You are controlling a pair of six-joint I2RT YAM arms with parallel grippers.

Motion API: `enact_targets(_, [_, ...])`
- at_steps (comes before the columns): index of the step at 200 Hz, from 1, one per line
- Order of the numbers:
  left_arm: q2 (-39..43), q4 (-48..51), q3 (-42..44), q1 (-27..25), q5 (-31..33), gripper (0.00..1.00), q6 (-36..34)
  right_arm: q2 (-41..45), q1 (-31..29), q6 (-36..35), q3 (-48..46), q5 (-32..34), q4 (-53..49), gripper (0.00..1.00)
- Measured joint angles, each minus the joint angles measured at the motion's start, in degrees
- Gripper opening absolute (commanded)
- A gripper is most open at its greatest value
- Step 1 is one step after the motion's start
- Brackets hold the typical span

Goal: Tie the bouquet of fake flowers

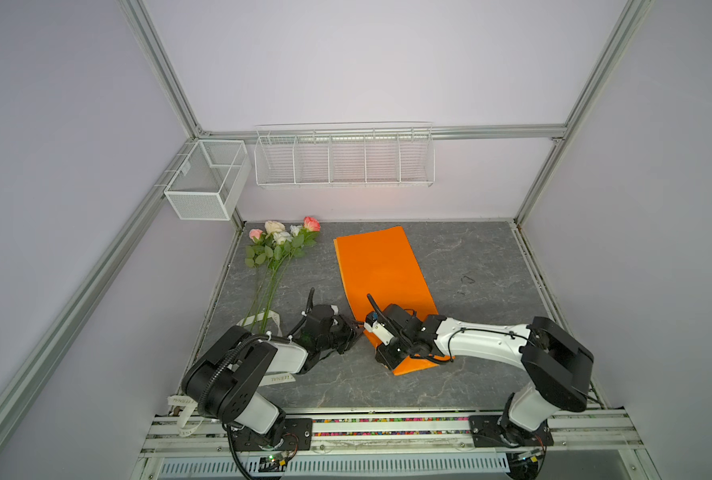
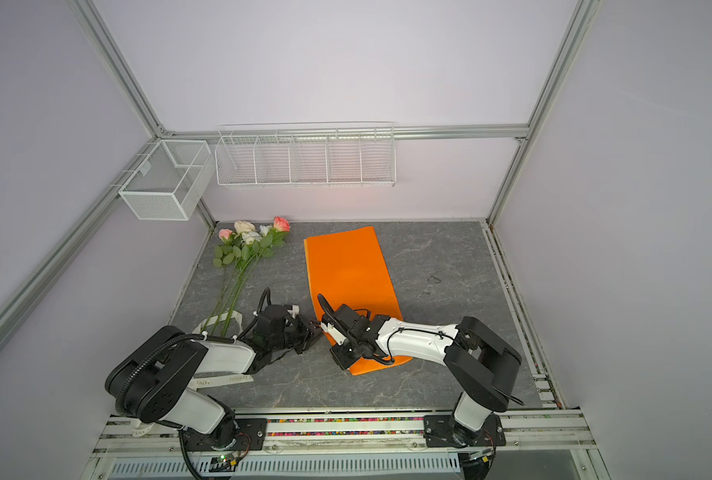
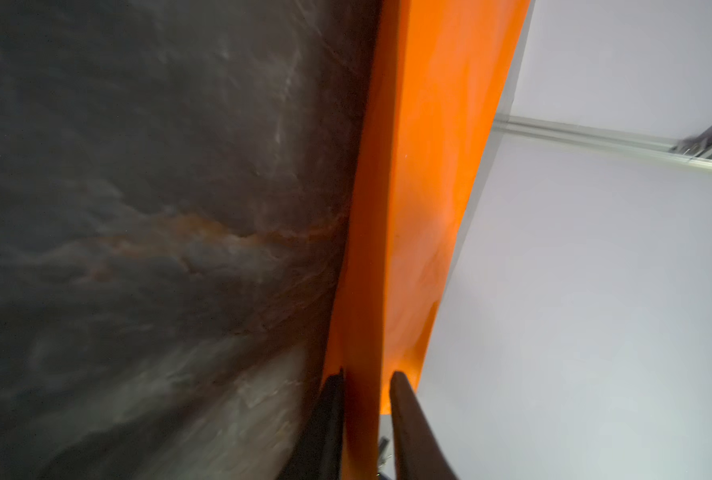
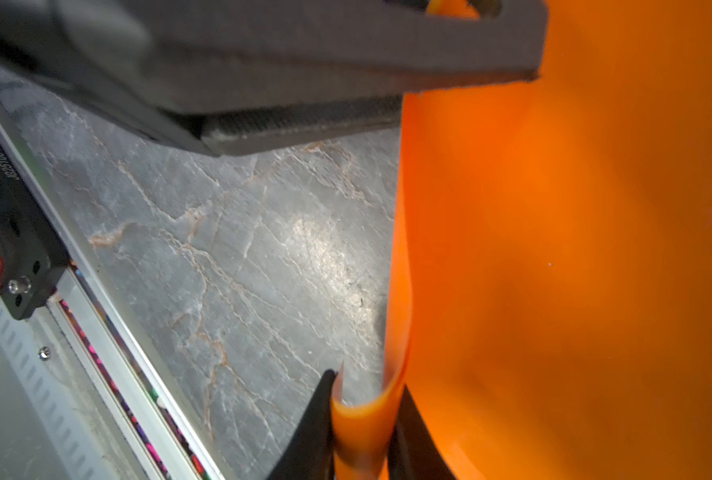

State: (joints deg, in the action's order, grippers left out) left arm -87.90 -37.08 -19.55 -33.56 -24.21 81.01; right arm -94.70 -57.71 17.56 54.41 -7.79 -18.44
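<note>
The bouquet of fake flowers (image 1: 279,245) (image 2: 249,244) lies loose at the table's back left, pink, cream and white roses with long green stems pointing toward the front. An orange paper sheet (image 1: 381,266) (image 2: 348,266) lies beside it in the middle. Both grippers meet at the sheet's near left edge. My left gripper (image 1: 357,331) (image 2: 313,328) (image 3: 367,374) is closing on that edge, which is lifted off the table. My right gripper (image 1: 369,328) (image 2: 324,327) (image 4: 367,382) is part open around a curled fold of the same orange paper (image 4: 574,249). Neither gripper touches the flowers.
A cream ribbon with printed lettering (image 1: 258,322) (image 2: 238,379) loops under the stem ends and runs beneath the left arm to the front edge. Two white wire baskets (image 1: 209,183) (image 1: 344,160) hang on the back frame. A metal rail (image 4: 109,332) borders the grey marble table's front.
</note>
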Motion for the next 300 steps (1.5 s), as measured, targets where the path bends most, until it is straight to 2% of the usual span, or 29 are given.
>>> enact_targets(14, [0.3, -0.3, 0.2, 0.0, 0.5, 0.0, 0.2, 0.2, 0.2, 0.2, 0.0, -0.1, 0.0, 0.32])
enact_targets(37, [1.7, 0.1, 0.3, 0.0, 1.1, 0.0, 0.4, 1.7, 0.7, 0.5, -0.2, 0.1, -0.2, 0.41])
enact_targets(82, [4.0, 2.3, 0.3, 0.0, 1.9, 0.0, -0.2, 6.3, 0.9, 0.4, -0.2, 2.3, -2.0, 0.46])
enact_targets(145, [4.1, 3.5, 0.3, 0.0, 1.9, 0.0, -0.7, 8.3, 0.9, -1.0, 0.3, 6.4, -6.8, 0.51])
enact_targets(236, [4.5, 4.9, 0.3, 0.0, 1.9, 0.0, -1.1, 9.4, 0.4, -4.5, 5.4, 7.7, -11.8, 0.61])
enact_targets(300, [5.8, 7.3, -0.6, 0.0, 1.9, 0.0, -2.3, 13.7, -0.2, -5.0, 6.0, 7.7, -14.4, 0.61])
